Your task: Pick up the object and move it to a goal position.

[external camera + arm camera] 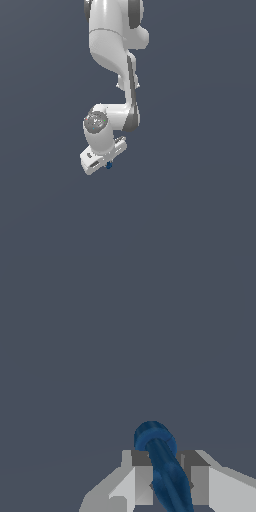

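Down at about 7 o'clock from the middle of the exterior view, the white gripper (106,161) hangs off the arm (112,45), and all you get of the object (109,165) is a tiny dark blue speck peeking out under it. The wrist view fills in the rest: the object (162,466) is a dark blue elongated lump with a rounded end, pinched between both fingers (142,481), jaws narrow around it.

White arm reaches down, wrist bent toward the exterior view's left.
The gripper (107,163) (167,483) hangs low, its two fingers (143,482) closed against the dark blue object (165,466) between them.
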